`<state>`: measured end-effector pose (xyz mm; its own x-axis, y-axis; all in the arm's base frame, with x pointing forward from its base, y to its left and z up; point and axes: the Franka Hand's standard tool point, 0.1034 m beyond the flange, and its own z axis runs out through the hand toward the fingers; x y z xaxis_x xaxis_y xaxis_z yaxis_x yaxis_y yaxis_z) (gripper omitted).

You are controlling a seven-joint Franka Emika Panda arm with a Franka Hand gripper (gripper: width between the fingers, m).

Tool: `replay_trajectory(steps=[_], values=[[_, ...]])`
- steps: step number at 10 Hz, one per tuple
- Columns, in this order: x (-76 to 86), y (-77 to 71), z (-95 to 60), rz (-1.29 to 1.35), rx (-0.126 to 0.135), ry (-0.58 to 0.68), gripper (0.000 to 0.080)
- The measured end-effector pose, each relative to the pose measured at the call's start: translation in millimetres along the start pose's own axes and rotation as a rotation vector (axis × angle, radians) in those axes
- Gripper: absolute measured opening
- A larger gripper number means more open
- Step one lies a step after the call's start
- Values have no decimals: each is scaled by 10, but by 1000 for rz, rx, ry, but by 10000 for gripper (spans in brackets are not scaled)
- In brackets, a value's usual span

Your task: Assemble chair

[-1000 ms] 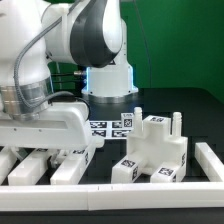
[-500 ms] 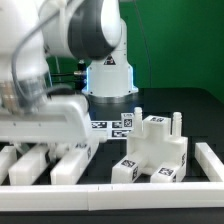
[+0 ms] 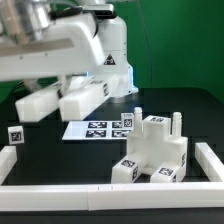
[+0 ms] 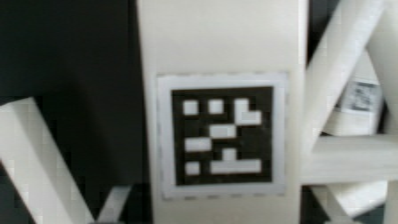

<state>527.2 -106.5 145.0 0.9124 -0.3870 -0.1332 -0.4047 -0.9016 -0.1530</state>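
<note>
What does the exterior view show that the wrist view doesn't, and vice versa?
Exterior only: the arm, the marker board, the chair body with upright pegs, a small tagged cube and the rails. Wrist only: a close-up of a white bar whose tag fills the middle, slanted white bars behind. Both: white tagged kit parts; which exterior part the bar is, I cannot tell.

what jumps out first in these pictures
The gripper holds a white chair part in the air at the exterior view's left; in the wrist view its black-and-white tag fills the middle. A blocky tagged chair piece sits on the table at the exterior view's right, beside the marker board.
</note>
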Motion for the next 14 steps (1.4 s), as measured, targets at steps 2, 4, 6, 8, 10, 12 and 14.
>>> replay_trajectory(steps=[2,4,6,8,10,12,14], values=[[-65,-485,-143,82,-10,-18,282],[-21,-657,-26,59,-35,-40,282],[-24,-639,-18,64,-37,-42,282],[-141,-809,28,128,-120,-38,282],[-301,-1037,118,142,-144,-37,282],[-317,-1033,158,140,-144,-40,284],[-326,-1052,174,137,-146,-34,284]])
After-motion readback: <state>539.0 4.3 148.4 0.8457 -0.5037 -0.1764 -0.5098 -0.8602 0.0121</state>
